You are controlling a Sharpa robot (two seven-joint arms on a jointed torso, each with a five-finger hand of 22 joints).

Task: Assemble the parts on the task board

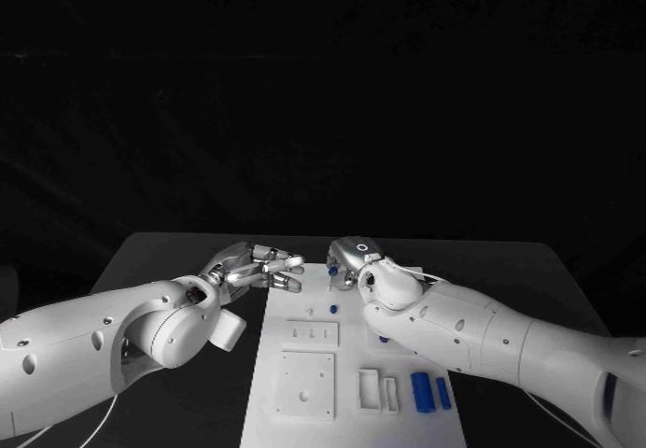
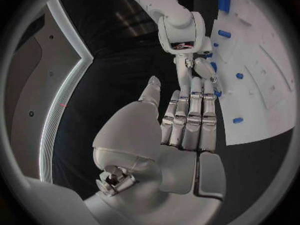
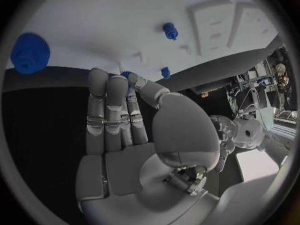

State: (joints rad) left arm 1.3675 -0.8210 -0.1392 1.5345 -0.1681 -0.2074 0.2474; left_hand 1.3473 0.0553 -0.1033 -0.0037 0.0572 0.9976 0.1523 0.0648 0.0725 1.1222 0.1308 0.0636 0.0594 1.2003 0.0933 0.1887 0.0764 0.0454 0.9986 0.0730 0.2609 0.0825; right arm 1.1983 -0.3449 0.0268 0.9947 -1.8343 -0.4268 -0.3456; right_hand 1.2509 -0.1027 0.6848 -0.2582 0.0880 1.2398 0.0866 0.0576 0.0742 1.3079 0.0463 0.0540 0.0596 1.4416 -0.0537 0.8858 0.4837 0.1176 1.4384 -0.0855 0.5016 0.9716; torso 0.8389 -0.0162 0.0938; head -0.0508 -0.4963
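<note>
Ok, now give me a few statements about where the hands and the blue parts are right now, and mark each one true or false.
1. The left hand and the right hand are both at the far end of the task board. True.
2. The left hand grips a blue part. False: its fingers lie straight and it holds nothing.
3. Two blue cylinders lie side by side near the board's near right corner. True.
4. The board is black and sits on a white table. False: the board is white and the table is black.
5. The two hands are clasped together. False: a gap shows between them.
</note>
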